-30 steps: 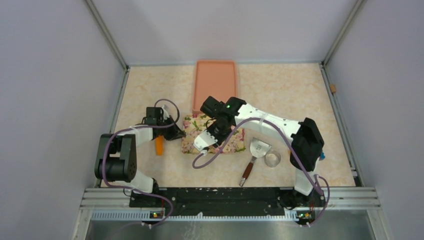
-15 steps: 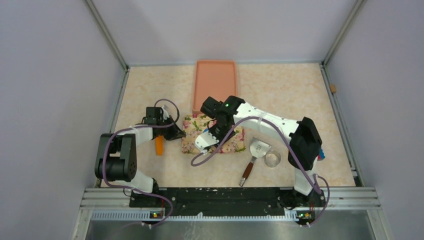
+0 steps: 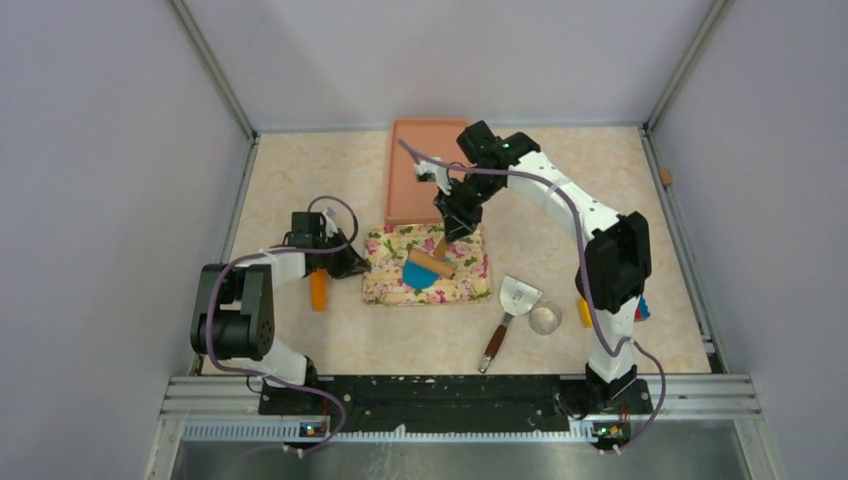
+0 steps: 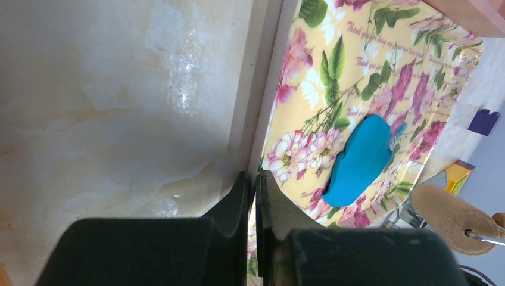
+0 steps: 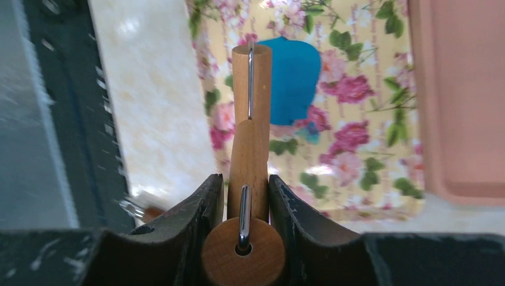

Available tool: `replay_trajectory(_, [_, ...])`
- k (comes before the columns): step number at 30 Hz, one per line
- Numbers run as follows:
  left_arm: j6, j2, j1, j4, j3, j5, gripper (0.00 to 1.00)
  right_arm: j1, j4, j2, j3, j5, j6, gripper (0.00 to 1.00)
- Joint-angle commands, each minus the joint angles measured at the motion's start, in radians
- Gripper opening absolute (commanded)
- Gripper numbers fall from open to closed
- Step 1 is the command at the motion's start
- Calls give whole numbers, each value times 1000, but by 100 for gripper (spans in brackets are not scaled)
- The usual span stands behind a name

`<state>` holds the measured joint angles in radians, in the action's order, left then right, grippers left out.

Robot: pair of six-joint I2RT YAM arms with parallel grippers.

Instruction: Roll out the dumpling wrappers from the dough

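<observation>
The dough (image 3: 417, 277) is a flattened, irregular blue sheet lying on a floral mat (image 3: 465, 285). It also shows in the left wrist view, dough (image 4: 360, 158), and in the right wrist view, dough (image 5: 296, 80). My right gripper (image 3: 446, 232) reaches in from the far side and is shut on the handle of a wooden rolling pin (image 5: 250, 149). The pin's roller (image 3: 430, 262) sits at the dough's far edge. My left gripper (image 4: 256, 177) is shut on the mat's left edge (image 4: 271, 143). No dumpling wrappers are in view.
A salmon tray (image 3: 430, 140) stands just behind the mat. To the mat's right lie a metal spatula (image 3: 512, 303) and a metal ring cutter (image 3: 545, 318). An orange piece (image 3: 318, 290) lies by the left arm. A purple block (image 4: 483, 121) and a coloured toy brick (image 3: 640, 308) sit near the right arm.
My right arm has swung from over the mat toward the far side, drawing the rolling pin back and uncovering the blue dough. The left gripper has not moved.
</observation>
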<state>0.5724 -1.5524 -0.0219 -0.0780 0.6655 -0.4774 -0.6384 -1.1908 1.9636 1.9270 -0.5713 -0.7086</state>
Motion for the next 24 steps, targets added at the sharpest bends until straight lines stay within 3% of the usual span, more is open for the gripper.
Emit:
replay_trajectory(1, [-7,-28,16,4,17,52,0,83,221,-8,-104,-373,473,0])
replay_trajectory(12, [-17,-27,15,-2,9,37,0,88,237,107,-38,-266,456,0])
replay_trajectory(24, [-17,-25,15,-2,11,35,0,84,313,142,-148,-69,433,0])
